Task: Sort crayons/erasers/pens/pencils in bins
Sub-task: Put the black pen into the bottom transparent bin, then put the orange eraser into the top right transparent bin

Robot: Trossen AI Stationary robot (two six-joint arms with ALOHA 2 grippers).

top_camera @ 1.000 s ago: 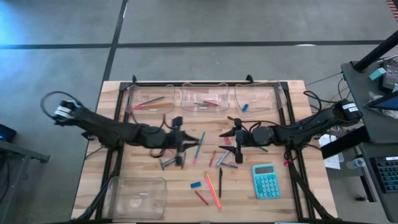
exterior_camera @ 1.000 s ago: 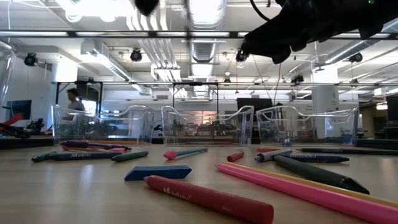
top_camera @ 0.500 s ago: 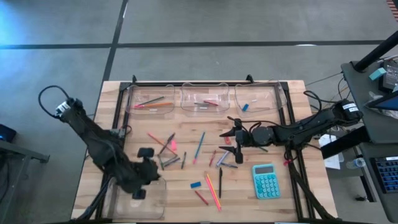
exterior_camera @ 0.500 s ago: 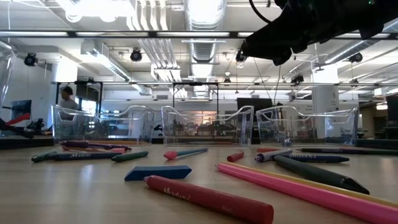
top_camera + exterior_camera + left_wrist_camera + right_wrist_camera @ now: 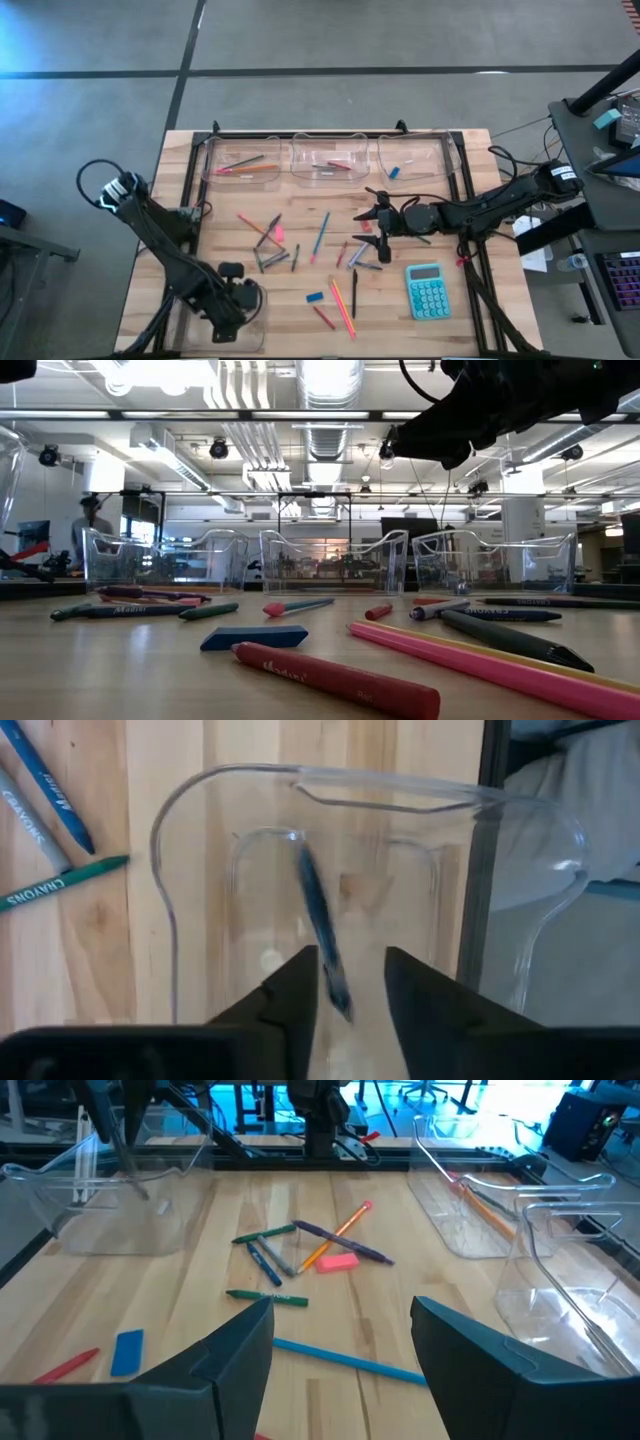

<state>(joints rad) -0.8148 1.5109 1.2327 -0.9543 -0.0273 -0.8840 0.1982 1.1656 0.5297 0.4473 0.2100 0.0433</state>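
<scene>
Drop-off is the step you are in: your left gripper (image 5: 345, 982) hangs over the lone clear bin (image 5: 222, 318) at the table's near left corner, its fingers parted, and a slim blue stick (image 5: 322, 928), a pen by its look, hangs slanted in the gap between them above the bin floor. Whether it is already free of the fingers or still brushing one I cannot tell, so judge it as a release in progress. Your right gripper (image 5: 378, 223) waits above mid-table with its fingers spread wide and nothing between them, just over the loose cluster of sticks (image 5: 362, 255) beside the teal calculator (image 5: 427, 290). The other three bins (image 5: 327, 157) stand in a row along the far edge, holding a few sticks and a small blue eraser (image 5: 394, 172). Next, I would have you lift the left arm clear of the bin wall before swinging back, then choose a piece from the scatter near the pink eraser (image 5: 277, 233), lining the fingers across a stick rather than along it. Many pieces still lie on the wood, so the sort is far from finished. For writing, the green crayon (image 5: 62, 884) beside the bin reads "CRAYONS", as does the grey one (image 5: 32, 820); the lettering on the blue crayon (image 5: 48, 788) is a name starting with "Ma".
</scene>
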